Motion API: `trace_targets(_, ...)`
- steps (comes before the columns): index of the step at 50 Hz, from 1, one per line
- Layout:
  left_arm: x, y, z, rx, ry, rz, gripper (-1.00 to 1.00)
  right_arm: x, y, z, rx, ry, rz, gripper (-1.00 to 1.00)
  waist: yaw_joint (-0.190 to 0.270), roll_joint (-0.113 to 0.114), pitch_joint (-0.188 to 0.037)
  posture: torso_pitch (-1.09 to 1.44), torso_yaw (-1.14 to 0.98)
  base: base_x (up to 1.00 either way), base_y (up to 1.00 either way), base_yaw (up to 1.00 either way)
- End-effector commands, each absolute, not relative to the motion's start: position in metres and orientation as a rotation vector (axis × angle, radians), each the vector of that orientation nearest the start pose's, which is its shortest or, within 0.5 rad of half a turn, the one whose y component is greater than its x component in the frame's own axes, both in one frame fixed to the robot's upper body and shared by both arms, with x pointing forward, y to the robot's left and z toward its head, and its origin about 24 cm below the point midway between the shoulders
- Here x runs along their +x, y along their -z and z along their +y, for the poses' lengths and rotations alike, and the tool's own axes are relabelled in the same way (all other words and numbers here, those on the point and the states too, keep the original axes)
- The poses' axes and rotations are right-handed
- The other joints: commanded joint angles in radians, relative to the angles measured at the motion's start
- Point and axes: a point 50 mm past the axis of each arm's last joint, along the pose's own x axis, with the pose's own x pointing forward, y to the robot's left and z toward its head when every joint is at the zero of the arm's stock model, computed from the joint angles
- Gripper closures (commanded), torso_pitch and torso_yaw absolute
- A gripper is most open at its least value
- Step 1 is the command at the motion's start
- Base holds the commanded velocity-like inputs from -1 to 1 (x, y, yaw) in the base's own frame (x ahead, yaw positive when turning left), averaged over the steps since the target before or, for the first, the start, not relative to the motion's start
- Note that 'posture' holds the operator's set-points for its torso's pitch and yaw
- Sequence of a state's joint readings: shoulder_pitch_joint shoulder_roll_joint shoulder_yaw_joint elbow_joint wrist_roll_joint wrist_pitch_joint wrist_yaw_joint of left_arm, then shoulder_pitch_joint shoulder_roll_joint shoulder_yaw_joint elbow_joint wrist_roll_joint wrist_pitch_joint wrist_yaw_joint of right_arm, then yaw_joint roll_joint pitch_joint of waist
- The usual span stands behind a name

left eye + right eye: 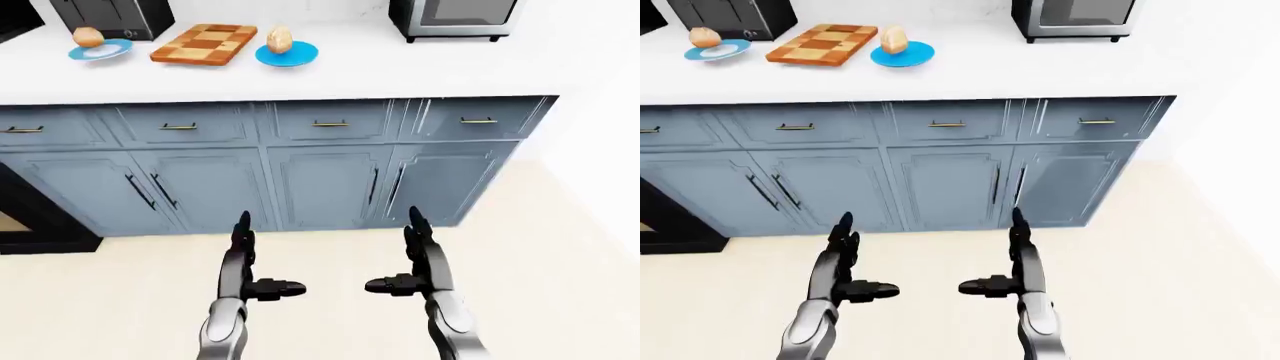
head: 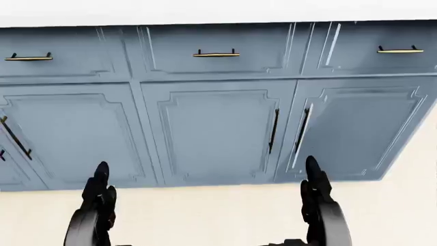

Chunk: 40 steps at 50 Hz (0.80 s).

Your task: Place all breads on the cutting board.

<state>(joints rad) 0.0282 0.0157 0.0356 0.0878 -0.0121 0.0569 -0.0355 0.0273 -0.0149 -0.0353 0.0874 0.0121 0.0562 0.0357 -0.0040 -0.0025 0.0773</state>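
Note:
A checkered wooden cutting board [image 1: 204, 43] lies on the white counter [image 1: 400, 71] at the top of the left-eye view. One bread [image 1: 88, 36] sits on a blue plate [image 1: 100, 51] to its left. Another bread [image 1: 279, 39] sits on a blue plate [image 1: 287, 54] to its right. My left hand [image 1: 255, 262] and right hand [image 1: 405, 259] are held low over the floor, well below the counter. Both are open and empty, fingers up and thumbs pointing inward.
A black toaster [image 1: 112, 16] stands behind the left plate. A microwave [image 1: 455, 18] stands at the counter's right. Blue cabinets and drawers [image 1: 330, 180] run under the counter. A dark appliance [image 1: 35, 217] is at the left. Beige floor [image 1: 560, 262] lies on the right.

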Motion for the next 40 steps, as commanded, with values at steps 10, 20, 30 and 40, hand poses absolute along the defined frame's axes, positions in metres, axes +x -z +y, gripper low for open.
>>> trace_targets(10, 0.253, -0.045, 0.163, -0.010, -0.049, -0.010, -1.00, 0.245, -0.053, -0.150, -0.017, -0.046, 0.001, -1.00, 0.008, -0.005, -0.076, 0.00, 0.00, 0.00, 0.00, 0.00)
trace_targets(20, 0.259, -0.075, 0.167, -0.020, -0.072, -0.009, -1.00, 0.246, -0.092, -0.154, -0.050, -0.028, -0.030, -1.00, 0.009, -0.002, -0.087, 0.00, 0.00, 0.00, 0.00, 0.00)
trace_targets(30, 0.296, -0.156, 0.180, -0.002, -0.109, -0.060, -1.00, 0.274, -0.155, -0.157, -0.033, -0.008, -0.036, -1.00, 0.008, -0.001, -0.094, 0.00, 0.00, 0.00, 0.00, 0.00)
trace_targets(40, 0.323, -0.219, 0.188, 0.018, -0.137, -0.114, -1.00, 0.291, -0.224, -0.150, -0.078, -0.039, -0.086, -1.00, 0.006, 0.006, -0.082, 0.00, 0.00, 0.00, 0.00, 0.00)
